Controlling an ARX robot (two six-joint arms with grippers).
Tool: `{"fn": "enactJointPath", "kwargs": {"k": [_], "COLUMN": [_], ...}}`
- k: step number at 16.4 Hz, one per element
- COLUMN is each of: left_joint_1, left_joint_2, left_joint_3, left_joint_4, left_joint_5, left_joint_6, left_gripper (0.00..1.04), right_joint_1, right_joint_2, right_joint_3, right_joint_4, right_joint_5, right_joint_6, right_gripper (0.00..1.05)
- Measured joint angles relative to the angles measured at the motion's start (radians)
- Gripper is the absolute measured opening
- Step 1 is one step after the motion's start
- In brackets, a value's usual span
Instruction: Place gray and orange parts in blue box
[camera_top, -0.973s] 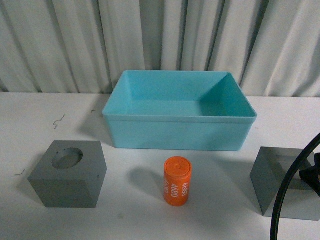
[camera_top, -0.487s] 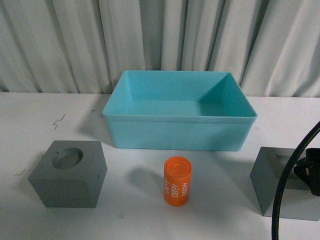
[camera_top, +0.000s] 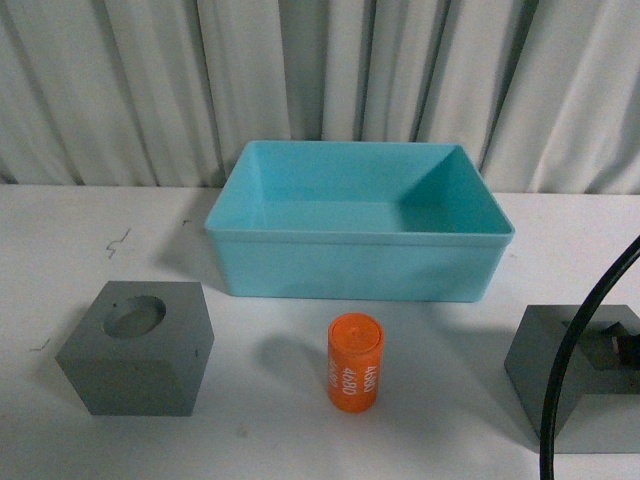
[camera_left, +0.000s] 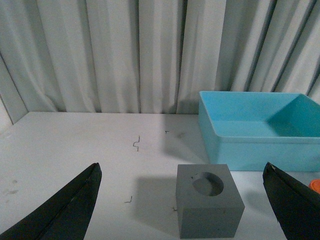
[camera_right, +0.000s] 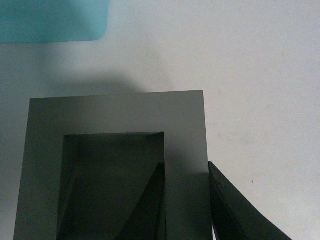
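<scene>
Gray cube (camera_right: 186, 145) wall between right jaws

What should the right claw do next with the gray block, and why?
Probably squeeze shut on the wall: the right gripper straddles a wall of the gray cube, one finger inside its square recess, one outside. Whether they already pinch is unclear.

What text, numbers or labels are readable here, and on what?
"4680": white digits down the side of the orange cylinder.
Second white line beside it: too blurred to read.
Nothing on the round-hole gray cube, the square-hole gray cube or the blue box.
</scene>
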Motion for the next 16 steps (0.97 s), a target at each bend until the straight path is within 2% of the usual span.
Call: {"fn": "enactJointPath", "kwargs": {"k": [4,7,8,9,10,11,16], "left_joint_1": [0.000,0.000,0.000,0.000,0.000,0.000,0.000], "left_joint_2": [0.000,0.000,0.000,0.000,0.000,0.000,0.000], "left_joint_3": [0.000,0.000,0.000,0.000,0.000,0.000,0.000], "left_joint_4": [0.000,0.000,0.000,0.000,0.000,0.000,0.000], "left_joint_5": [0.000,0.000,0.000,0.000,0.000,0.000,0.000], "left_joint_6": [0.000,0.000,0.000,0.000,0.000,0.000,0.000], "left_gripper": [0.98,0.98,0.98,0.98,0.98,0.98,0.98], "right_joint_1": [0.000,-0.021,-0.043,-0.079,-0.043,0.051,0.089], "right_joint_2": [-0.217,-0.332,-0.326,-0.241,0.041,0.227,0.297], "right_joint_3": [0.000,0.122,0.197,0.353,0.652,0.942,1.035], "right_joint_4": [-0.123,-0.211,-0.211,-0.208,-0.260,-0.302,-0.304], "right_joint_5": [0.004,-0.032,-0.034,-0.031,-0.039,-0.056,-0.049], "right_joint_6": [0.009,-0.021,-0.034,-0.058,-0.061,-0.027,0.007], "right_gripper": [0.19,0.19,0.19,0.19,0.19,0.19,0.19]}}
